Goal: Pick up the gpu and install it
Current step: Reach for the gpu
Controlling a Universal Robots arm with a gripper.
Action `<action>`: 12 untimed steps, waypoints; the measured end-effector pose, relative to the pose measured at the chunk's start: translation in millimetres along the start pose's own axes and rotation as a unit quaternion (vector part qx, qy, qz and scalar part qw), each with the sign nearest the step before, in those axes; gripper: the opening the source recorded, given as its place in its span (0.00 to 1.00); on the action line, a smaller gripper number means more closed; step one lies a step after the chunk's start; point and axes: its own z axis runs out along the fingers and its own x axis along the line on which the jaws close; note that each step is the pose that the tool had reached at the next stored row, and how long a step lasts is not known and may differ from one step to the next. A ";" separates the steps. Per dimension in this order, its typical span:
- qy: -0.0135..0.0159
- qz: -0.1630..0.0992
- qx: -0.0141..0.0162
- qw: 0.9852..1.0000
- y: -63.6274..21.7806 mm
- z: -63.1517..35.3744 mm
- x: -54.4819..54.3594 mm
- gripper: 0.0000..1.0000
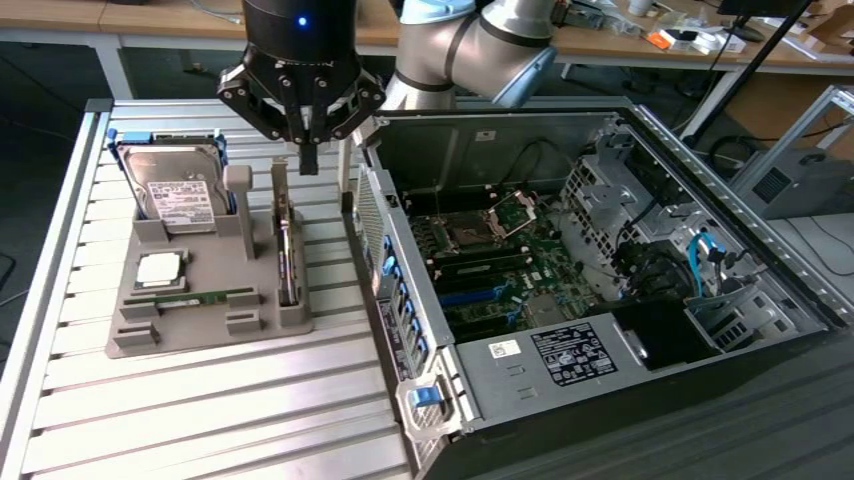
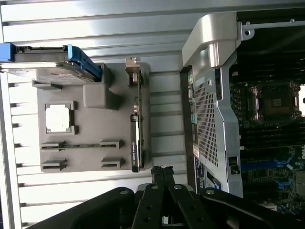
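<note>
Found tool [image 1: 308, 152] shut tight, holding nothing, hovering over gpu [image 1: 286, 245] standing edge-on in grey holder [image 1: 214, 315] on bench [image 1: 200, 420], open computer case [image 1: 467, 150] beyond. Recommend opening first, centring across thin board, descending square.

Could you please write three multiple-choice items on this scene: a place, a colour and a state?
1. Where is the gpu? A in the computer case; B upright in the grey holder; C flat on the table.
2. What colour are the rails on the hard drive? A blue; B red; C yellow.
3. How is the tool? A shut, empty; B open; C shut on the gpu.
B: it stands edge-on in the holder's slot. A: blue rails flank the drive. A: it is closed near the gpu, holding nothing.
</note>
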 end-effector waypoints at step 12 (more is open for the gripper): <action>0.000 0.000 0.000 1.000 -1.0 -0.4 13.4 0.10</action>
